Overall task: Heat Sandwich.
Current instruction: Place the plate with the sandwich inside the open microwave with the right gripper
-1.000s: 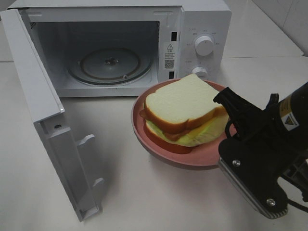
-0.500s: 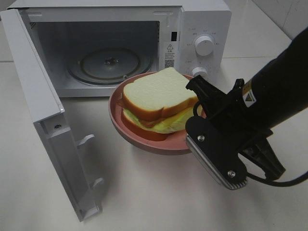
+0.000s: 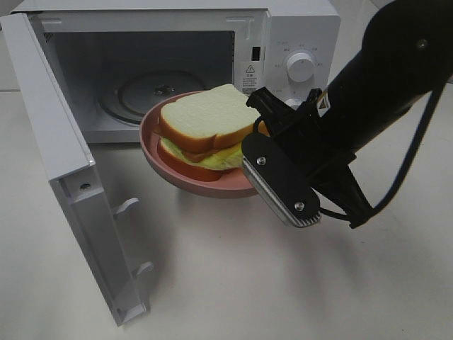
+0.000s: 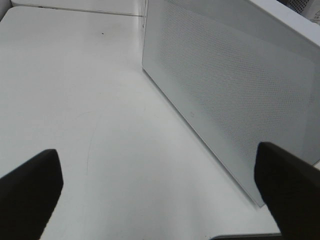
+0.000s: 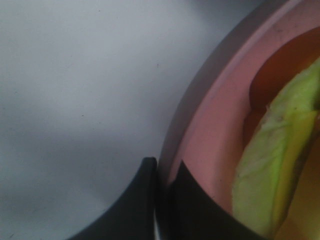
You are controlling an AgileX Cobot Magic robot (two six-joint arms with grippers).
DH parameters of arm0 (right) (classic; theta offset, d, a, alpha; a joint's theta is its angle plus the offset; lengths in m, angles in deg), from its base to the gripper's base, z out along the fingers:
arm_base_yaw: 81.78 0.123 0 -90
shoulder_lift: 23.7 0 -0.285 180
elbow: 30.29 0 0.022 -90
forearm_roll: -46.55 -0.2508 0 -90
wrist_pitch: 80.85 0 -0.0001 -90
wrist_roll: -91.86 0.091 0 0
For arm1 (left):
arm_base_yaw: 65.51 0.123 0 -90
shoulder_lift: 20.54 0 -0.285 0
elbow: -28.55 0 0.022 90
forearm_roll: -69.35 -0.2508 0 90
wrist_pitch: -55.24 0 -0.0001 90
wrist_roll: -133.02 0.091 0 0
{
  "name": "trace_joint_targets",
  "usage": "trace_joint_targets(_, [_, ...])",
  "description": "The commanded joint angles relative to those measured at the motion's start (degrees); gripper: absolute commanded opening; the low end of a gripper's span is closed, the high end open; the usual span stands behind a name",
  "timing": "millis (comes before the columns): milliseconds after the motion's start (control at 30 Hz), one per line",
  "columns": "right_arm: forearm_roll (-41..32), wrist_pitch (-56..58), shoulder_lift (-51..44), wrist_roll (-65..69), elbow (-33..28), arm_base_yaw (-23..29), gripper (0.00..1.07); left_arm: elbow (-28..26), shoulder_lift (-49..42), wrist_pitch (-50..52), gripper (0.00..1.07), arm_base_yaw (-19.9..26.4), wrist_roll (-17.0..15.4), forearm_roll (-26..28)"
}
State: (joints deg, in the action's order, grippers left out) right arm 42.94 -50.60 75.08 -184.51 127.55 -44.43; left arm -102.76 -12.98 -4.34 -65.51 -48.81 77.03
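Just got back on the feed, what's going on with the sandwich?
The right gripper is shut on the rim of the pink plate, holding it with the sandwich on top at the mouth of the open microwave, not yet on the turntable. The left gripper hangs open beside the door, holding nothing.

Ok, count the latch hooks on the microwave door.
2, both on the inner face of the open door: the upper hook and the lower hook beneath it. None appear hidden.
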Motion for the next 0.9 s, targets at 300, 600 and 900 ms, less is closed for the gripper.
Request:
trace_joint_targets(300, [-1.7,0.2,5.5,-1.9,6.9,-0.1,0.00,0.2,-1.5,1.1,0.99,-0.2,-0.2,0.2])
trace_joint_targets(600, [-1.7,0.5,8.9,-2.1,11.2,-0.1,0.00,0.2,-1.5,1.1,0.99,-0.2,-0.2,0.2])
trace_joint_targets(900, [-1.7,3.5,13.7,-2.1,17.9,-0.1,0.00,0.2,-1.5,1.1,0.99,-0.2,-0.2,0.2])
